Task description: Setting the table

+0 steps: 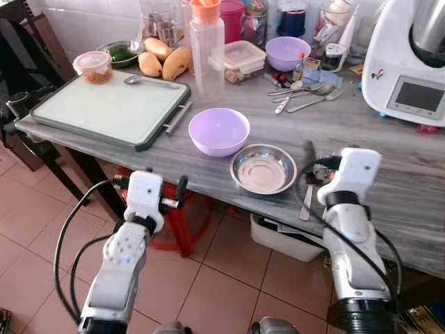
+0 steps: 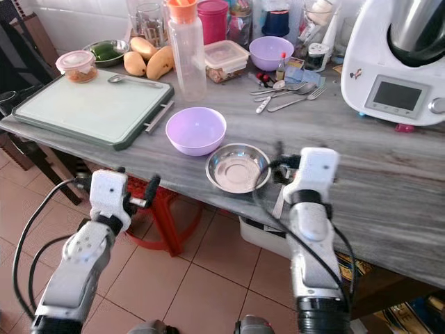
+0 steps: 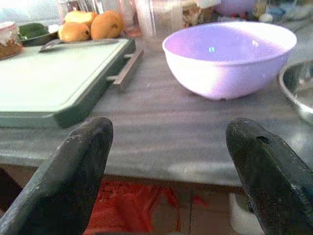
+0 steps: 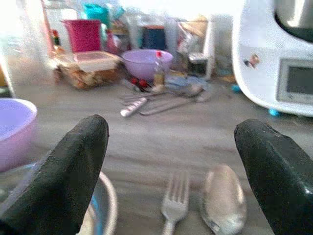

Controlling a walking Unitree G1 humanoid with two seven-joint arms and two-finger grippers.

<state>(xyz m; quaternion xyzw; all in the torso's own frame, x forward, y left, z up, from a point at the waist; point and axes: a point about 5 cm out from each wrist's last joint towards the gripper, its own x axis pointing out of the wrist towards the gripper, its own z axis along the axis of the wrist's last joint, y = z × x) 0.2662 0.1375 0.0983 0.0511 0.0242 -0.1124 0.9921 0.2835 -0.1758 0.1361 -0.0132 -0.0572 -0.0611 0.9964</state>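
Note:
On the grey table (image 1: 410, 202) a lilac bowl (image 1: 219, 131) stands beside a shallow steel bowl (image 1: 263, 168) near the front edge. Just right of the steel bowl lie a fork (image 4: 173, 200) and a spoon (image 4: 224, 203), side by side. My right gripper (image 1: 321, 165) hovers open low over the table edge, its fingers spread to either side of that fork and spoon, holding nothing. In front of the table and a little higher than its top, my left gripper (image 1: 149, 179) is open wide and empty, facing the lilac bowl (image 3: 227, 58).
A green-rimmed cutting board (image 1: 104, 108) with a spoon on it fills the table's left. Behind stand a clear bottle (image 1: 207, 52), mangoes (image 1: 167, 61), another lilac bowl (image 1: 288, 52), loose cutlery (image 1: 306, 94) and a white kitchen machine (image 1: 410, 62). A red stool (image 1: 184, 229) sits under the table.

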